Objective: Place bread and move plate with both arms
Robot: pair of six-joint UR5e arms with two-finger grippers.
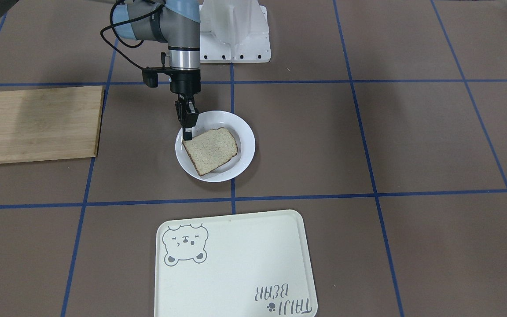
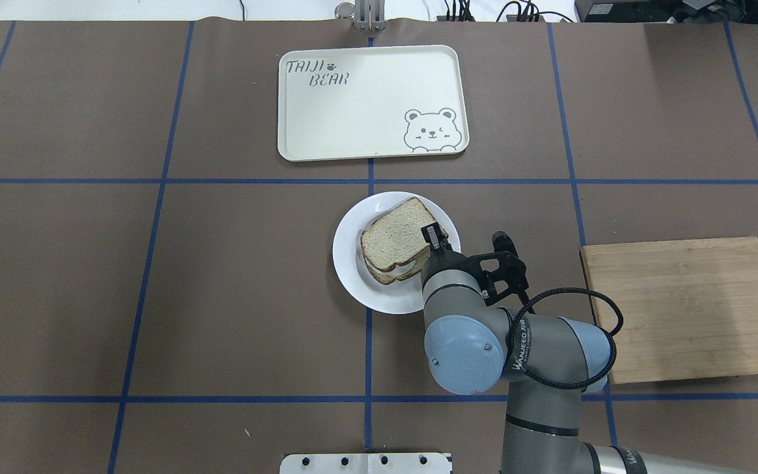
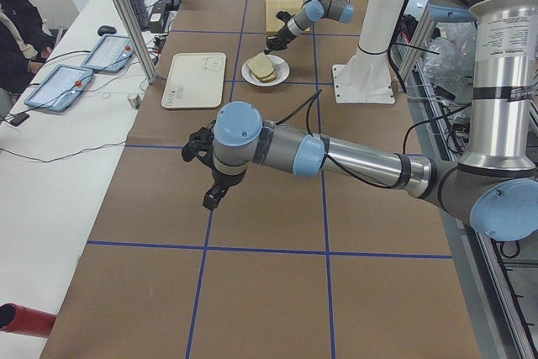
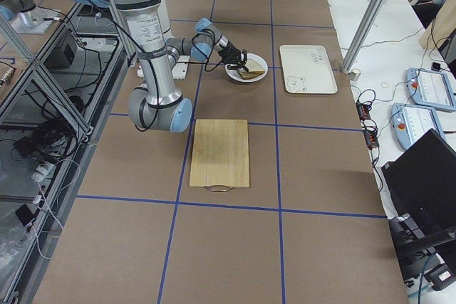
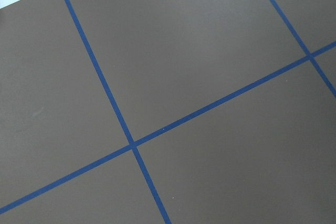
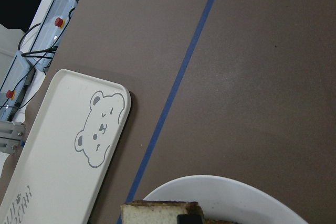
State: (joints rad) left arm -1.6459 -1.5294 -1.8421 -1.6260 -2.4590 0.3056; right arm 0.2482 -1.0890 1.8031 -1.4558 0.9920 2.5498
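1. Location: the bread (image 1: pixel 211 149) lies on the plate (image 1: pixel 247 145). The plate stands near the middle of the counter (image 1: pixel 368 141), between the cutting board (image 1: pixel 38 123) and the bear-print tray (image 1: pixel 236 264), and touches neither.
2. Right claw (image 1: pixel 187 130): pressed together on one corner of the bread, at the crust. The slice appears tilted, its far edge resting on another slice.
3. Left claw (image 3: pixel 212 199): hovers over bare counter, well apart from the plate. Whether it is spread or pressed together cannot be told from the one view that shows it.
4. Bread, handling (judgement):
   - Light, soft and compressible.
   - A corner pinch lets the slice sag and may tear the crumb.
   - The crust is the firmest place to grip, so use low force.
   - Release only when the slice lies flat.
5. Plate, handling (judgement):
   - Rigid, glossy, likely slippery and breakable.
   - Heavier than the bread.
   - The wide rim is the only practical hold.
6. Recommended hold for the move: take the rim at two opposite points, one claw per side, clear of the bread. Keep the plate level so that the slice does not slide.
7. Risk: an uneven lift or a shallow bite on the rim may let the plate slip.
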